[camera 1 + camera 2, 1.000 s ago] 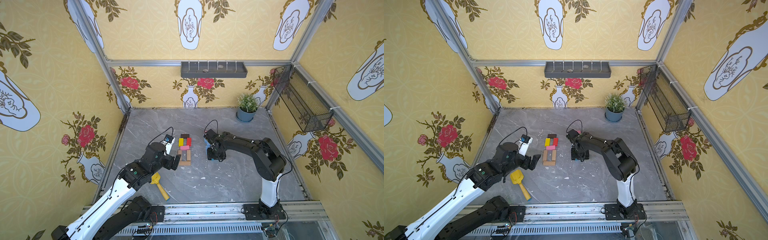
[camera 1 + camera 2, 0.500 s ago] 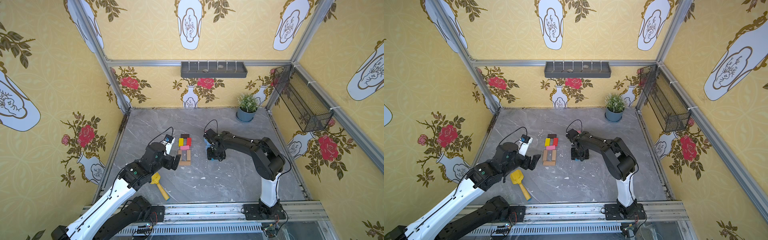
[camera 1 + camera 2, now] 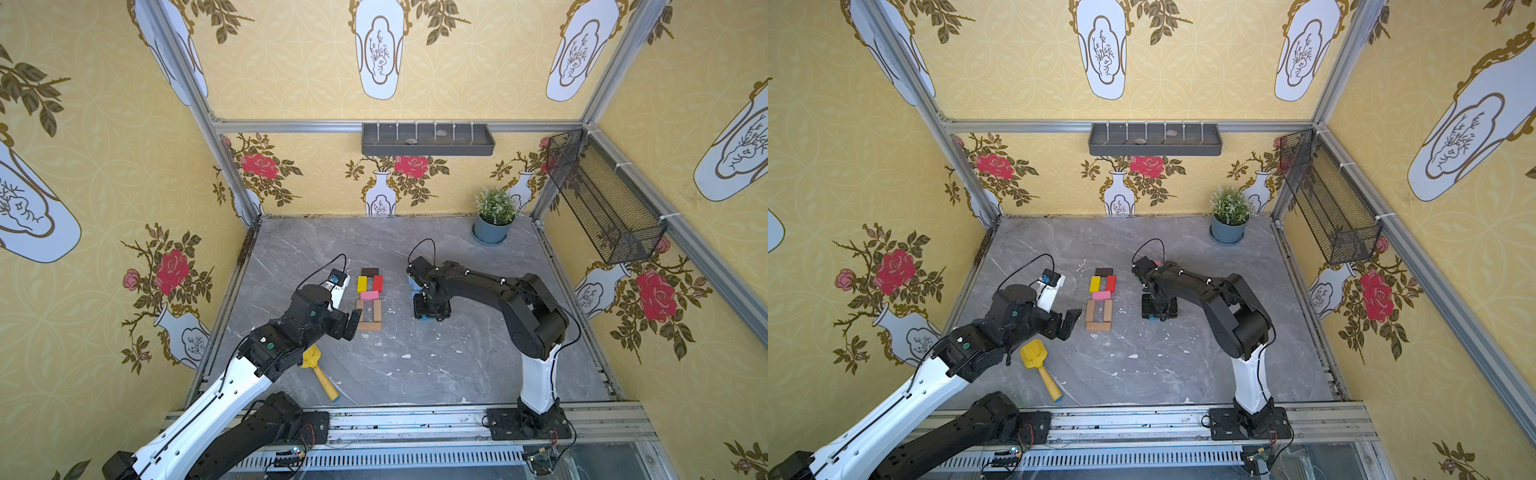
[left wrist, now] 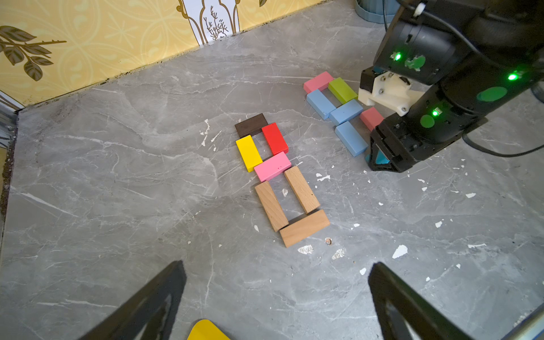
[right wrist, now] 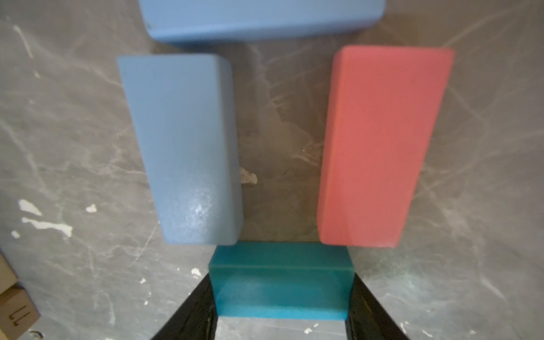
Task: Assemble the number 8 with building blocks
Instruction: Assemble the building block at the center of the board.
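Seven building blocks lie flat as a closed figure at mid-table: dark brown (image 4: pixel 251 125), yellow (image 4: pixel 248 153), red (image 4: pixel 274 138), pink (image 4: pixel 272 166) and three tan ones (image 4: pixel 304 228). To their right lies a second group of pink (image 4: pixel 318 81), green (image 4: pixel 342 89), light blue (image 4: pixel 346 112) and pinkish red (image 4: pixel 371 117) blocks. My right gripper (image 5: pixel 281 279) points down at the table, shut on a teal block (image 5: pixel 281 294). That block sits against the ends of a light blue (image 5: pixel 182 147) and a pinkish-red block (image 5: pixel 379 147). My left gripper (image 4: pixel 276 266) hovers open and empty by the tan blocks.
A yellow toy shovel (image 3: pixel 318 370) lies on the table under my left arm. A potted plant (image 3: pixel 494 216) stands at the back right corner. A wire basket (image 3: pixel 602 199) hangs on the right wall and a grey shelf tray (image 3: pixel 428 139) on the back wall.
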Available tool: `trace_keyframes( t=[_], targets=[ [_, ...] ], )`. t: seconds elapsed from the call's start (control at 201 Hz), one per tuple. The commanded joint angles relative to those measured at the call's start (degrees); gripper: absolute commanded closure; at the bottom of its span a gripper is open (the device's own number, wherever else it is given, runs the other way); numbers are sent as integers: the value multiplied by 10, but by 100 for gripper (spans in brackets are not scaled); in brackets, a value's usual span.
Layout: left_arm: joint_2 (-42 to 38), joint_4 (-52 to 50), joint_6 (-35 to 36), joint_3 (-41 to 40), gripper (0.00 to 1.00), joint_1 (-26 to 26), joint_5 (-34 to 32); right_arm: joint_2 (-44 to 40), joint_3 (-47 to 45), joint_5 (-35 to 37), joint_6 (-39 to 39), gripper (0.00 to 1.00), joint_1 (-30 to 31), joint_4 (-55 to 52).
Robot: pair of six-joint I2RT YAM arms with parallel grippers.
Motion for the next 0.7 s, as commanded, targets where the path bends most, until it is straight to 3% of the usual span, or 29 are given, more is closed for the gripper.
trace_keyframes(
  t=[0.0, 0.562, 0.692],
  targets=[
    [-1, 3, 1, 1, 0, 0, 3, 9, -1, -3, -4, 44, -1, 39],
    [0, 3, 1, 1, 0, 0, 3, 12, 6, 4, -10, 43, -4, 32],
    [1, 3, 0, 1, 0, 0, 3, 11, 2, 5, -11, 36, -3, 32]
  ],
)
